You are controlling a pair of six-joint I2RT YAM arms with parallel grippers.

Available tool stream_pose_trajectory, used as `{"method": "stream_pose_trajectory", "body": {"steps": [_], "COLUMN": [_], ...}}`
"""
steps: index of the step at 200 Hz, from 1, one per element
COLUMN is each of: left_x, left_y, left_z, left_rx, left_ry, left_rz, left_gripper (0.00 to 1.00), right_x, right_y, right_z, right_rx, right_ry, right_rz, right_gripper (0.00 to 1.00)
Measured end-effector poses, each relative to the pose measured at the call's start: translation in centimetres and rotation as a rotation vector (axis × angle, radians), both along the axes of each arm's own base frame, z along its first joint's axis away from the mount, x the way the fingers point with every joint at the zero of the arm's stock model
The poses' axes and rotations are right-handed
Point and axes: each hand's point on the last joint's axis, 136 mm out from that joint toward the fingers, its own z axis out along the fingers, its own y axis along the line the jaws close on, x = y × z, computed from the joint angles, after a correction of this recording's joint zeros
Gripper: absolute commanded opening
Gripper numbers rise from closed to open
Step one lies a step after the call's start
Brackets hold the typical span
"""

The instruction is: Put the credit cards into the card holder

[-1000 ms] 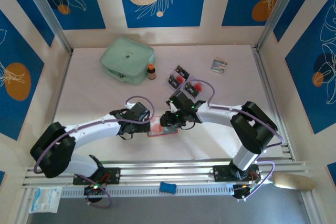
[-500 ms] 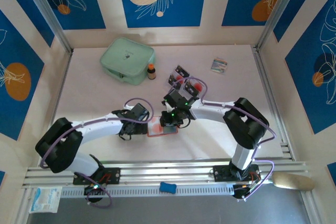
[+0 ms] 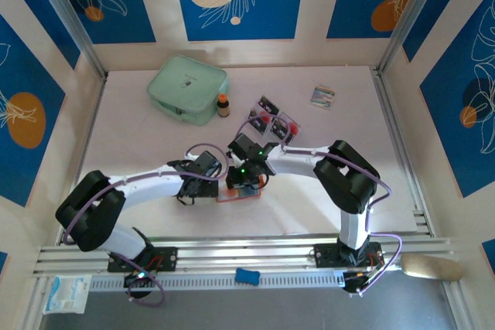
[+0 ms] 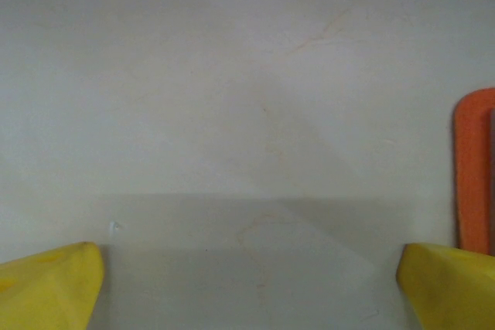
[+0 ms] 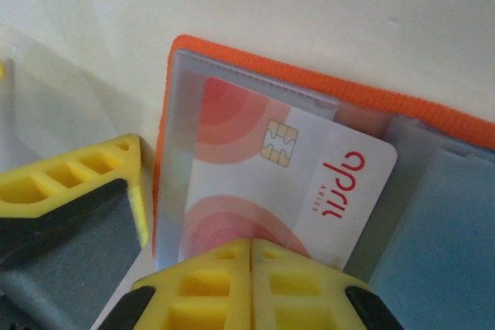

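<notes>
Your right arm has swung toward 9 o'clock, bringing the right gripper (image 3: 246, 175), fingers pinched together, over the small orange-red card holder (image 3: 236, 197), probably to push rather than grip. The left gripper (image 3: 213, 183) rests spread wide at the holder's 9 o'clock, likely bracing it. From the right wrist you see what the overhead hides: a pale credit card with red arcs (image 5: 309, 183) half-seated in the holder's grey sleeve.

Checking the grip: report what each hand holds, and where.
Nothing, it seems. The right hand is shut, tips meeting over the near edge of the pale card lying in the card holder; the left hand is open, empty.
</notes>
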Motion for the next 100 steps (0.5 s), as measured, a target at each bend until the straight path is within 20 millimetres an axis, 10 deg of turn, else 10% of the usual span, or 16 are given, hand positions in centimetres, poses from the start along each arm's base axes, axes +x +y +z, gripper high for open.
{"method": "stream_pose_trajectory", "body": {"steps": [100], "left_x": [0.0], "left_y": [0.0], "left_z": [0.0], "left_rx": [0.0], "left_ry": [0.0], "left_rz": [0.0], "left_gripper": [1.0], "right_x": [2.7], "right_y": [-2.6], "right_z": [2.6], "right_rx": [-0.005], "right_ry": [-0.052], "right_rz": [-0.092], "right_gripper": [0.07]}}
